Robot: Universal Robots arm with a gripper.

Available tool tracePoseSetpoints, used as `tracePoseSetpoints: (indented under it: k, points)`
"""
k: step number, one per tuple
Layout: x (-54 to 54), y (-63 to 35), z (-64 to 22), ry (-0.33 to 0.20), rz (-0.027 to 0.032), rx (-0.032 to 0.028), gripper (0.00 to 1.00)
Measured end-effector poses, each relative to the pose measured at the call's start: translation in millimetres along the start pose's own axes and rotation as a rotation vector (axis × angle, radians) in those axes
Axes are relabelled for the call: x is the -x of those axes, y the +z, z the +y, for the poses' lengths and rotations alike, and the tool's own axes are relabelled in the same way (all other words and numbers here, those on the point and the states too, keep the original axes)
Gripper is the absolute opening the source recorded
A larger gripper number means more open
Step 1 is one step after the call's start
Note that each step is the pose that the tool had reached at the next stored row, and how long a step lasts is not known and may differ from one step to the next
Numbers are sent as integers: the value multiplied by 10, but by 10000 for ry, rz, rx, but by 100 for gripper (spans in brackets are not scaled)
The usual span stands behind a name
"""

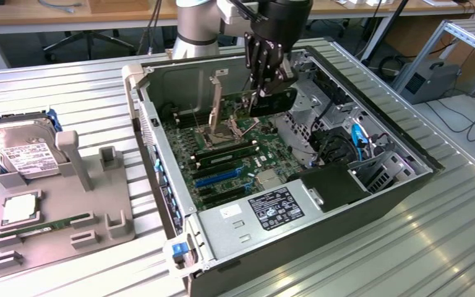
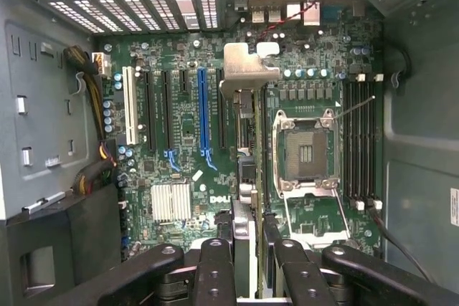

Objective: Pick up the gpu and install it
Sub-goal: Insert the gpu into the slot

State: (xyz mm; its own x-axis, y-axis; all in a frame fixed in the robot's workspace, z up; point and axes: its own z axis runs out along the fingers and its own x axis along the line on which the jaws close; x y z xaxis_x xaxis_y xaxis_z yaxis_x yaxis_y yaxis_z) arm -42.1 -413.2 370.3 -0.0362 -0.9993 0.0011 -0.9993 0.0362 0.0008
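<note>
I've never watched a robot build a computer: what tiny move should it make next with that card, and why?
Probably a slight sideways shift toward the blue slot. The gripper holds the gpu above the motherboard, parallel to that slot but seemingly nearer the CPU socket.

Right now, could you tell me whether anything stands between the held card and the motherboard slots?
Nothing visible does: the card hangs in the pincer above the motherboard, whose long slots are empty. Straight under the card is hidden.

The arm points straight down, fingers clamped partway together in a grip
</note>
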Motion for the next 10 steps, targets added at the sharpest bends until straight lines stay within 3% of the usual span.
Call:
tracePoseSetpoints:
  k: [10]
  points:
    - [-3,21,40,0,1,0,27]
